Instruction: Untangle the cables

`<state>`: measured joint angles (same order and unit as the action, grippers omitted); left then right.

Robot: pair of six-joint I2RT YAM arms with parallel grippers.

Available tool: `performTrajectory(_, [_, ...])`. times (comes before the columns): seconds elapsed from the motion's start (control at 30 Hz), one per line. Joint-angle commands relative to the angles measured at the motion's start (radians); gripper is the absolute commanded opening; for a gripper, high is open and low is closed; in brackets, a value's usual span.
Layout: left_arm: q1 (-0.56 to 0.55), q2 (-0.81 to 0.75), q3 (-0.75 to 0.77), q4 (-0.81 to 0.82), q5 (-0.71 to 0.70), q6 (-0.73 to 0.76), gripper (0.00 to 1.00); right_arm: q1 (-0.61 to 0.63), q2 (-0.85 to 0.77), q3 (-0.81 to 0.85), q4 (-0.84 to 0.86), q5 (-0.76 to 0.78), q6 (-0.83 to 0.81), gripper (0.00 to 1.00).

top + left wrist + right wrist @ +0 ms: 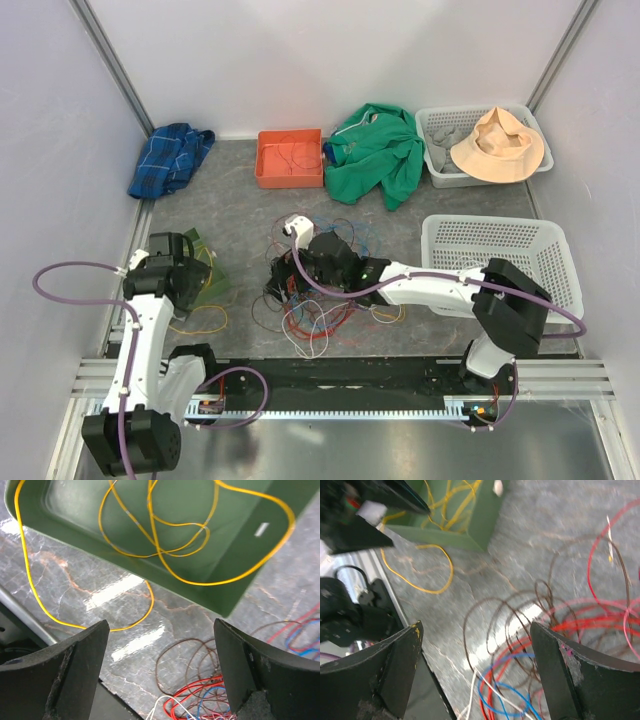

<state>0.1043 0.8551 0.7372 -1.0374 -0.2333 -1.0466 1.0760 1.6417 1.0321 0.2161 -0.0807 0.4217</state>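
Observation:
The cables lie in a tangled heap of red, blue, brown and white loops on the dark table in front of the arms. My right gripper hovers over the heap, open. In its wrist view the right gripper has brown loops, a blue cable and red strands below and between its fingers, none held. My left gripper is open over a green tray that holds a yellow cable. In the wrist view the left gripper is empty.
At the back stand an orange bin with a thin red wire inside, a blue plaid cloth, a green garment and a white basket holding a hat. A second white basket sits on the right.

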Motion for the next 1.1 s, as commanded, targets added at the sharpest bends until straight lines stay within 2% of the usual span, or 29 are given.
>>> performTrajectory(0.0, [0.0,-0.011,0.048,0.04,-0.006,0.065,0.92,-0.002,-0.08,-0.07,0.052,0.03,0.003,0.96])
performTrajectory(0.13, [-0.002,0.009,0.085,0.117,0.077,0.161,0.92,-0.004,-0.149,-0.144,0.092,0.044,0.009,0.96])
performTrajectory(0.3, [-0.035,0.012,0.059,0.226,0.189,0.283,0.92,-0.002,-0.232,-0.263,0.141,0.103,-0.003,0.96])
performTrajectory(0.53, [-0.193,0.044,0.057,0.188,0.06,0.271,0.94,-0.002,-0.402,-0.378,0.134,0.177,-0.041,0.97])
performTrajectory(0.6, [-0.257,0.067,0.064,0.111,-0.007,0.183,0.94,-0.004,-0.44,-0.405,0.124,0.19,-0.047,0.97])
performTrajectory(0.67, [-0.334,0.097,0.039,0.056,-0.04,0.021,0.97,-0.004,-0.457,-0.423,0.123,0.199,-0.058,0.97])
performTrajectory(0.73, [-0.376,0.13,0.013,0.001,-0.066,-0.164,0.99,-0.004,-0.468,-0.429,0.132,0.206,-0.06,0.97])
performTrajectory(0.83, [-0.405,0.177,-0.033,-0.012,-0.093,-0.31,1.0,-0.004,-0.456,-0.425,0.132,0.187,-0.055,0.98])
performTrajectory(0.97, [-0.405,0.199,-0.009,-0.042,-0.172,-0.358,1.0,-0.004,-0.445,-0.423,0.131,0.168,-0.037,0.97])
performTrajectory(1.07, [-0.405,0.158,0.008,-0.055,-0.213,-0.394,1.0,-0.005,-0.438,-0.422,0.132,0.167,-0.024,0.97])
